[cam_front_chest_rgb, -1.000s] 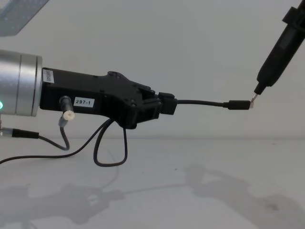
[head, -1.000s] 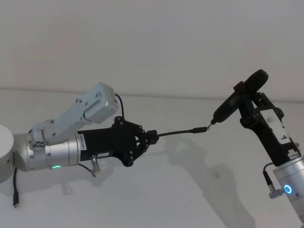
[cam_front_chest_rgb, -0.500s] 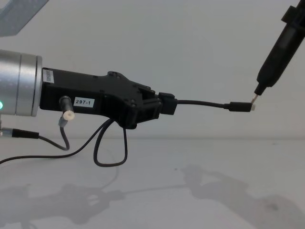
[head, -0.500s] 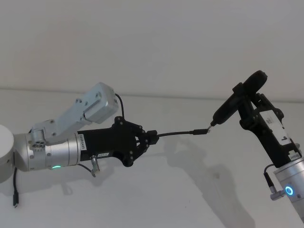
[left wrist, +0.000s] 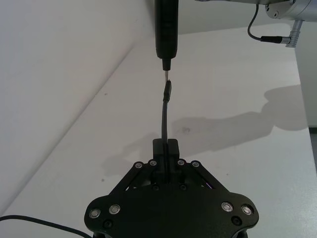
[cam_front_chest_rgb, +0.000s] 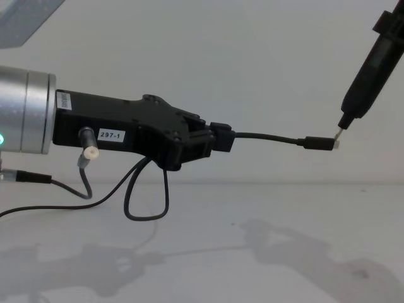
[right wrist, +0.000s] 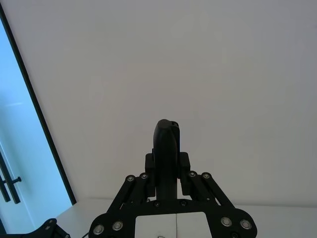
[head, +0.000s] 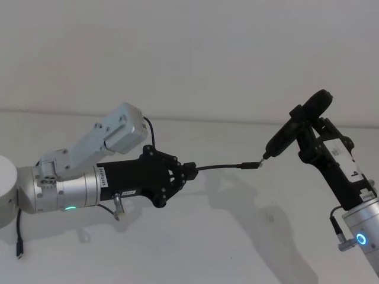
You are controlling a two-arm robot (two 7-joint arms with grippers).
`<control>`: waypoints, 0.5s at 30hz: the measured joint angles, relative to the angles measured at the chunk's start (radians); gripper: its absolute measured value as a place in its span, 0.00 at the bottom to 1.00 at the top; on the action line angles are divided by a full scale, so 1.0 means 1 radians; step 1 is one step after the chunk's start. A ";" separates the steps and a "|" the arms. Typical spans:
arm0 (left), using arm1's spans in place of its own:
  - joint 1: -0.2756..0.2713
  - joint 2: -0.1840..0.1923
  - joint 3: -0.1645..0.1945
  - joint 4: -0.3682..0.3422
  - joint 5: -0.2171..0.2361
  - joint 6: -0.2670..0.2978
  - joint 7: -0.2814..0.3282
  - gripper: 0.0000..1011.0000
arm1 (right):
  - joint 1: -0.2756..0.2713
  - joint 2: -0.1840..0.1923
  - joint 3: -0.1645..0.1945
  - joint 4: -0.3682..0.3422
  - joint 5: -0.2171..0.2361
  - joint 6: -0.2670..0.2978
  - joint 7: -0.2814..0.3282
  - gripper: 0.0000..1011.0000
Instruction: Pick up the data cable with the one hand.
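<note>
The left end effector point(cam_front_chest_rgb: 211, 140) is clenched on the cable point(cam_front_chest_rgb: 268, 136), holding it clear above the white counter point(head: 225, 248). The cable juts out level toward the right, its plug point(cam_front_chest_rgb: 319, 143) touching or just short of the thin tip of a dark tool point(head: 283, 137), which the right end effector point(right wrist: 167, 173) grips. The unsupported length could sag or slip in the jaws, and a nudge from the tool tip might bend the plug aside. A slack loop of cable point(cam_front_chest_rgb: 146, 196) hangs below the left end effector. Nothing else stands nearby.
</note>
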 joint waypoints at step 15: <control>0.000 0.000 0.000 0.000 0.000 0.000 0.000 0.05 | -0.002 0.003 0.000 -0.003 -0.003 0.002 -0.003 0.27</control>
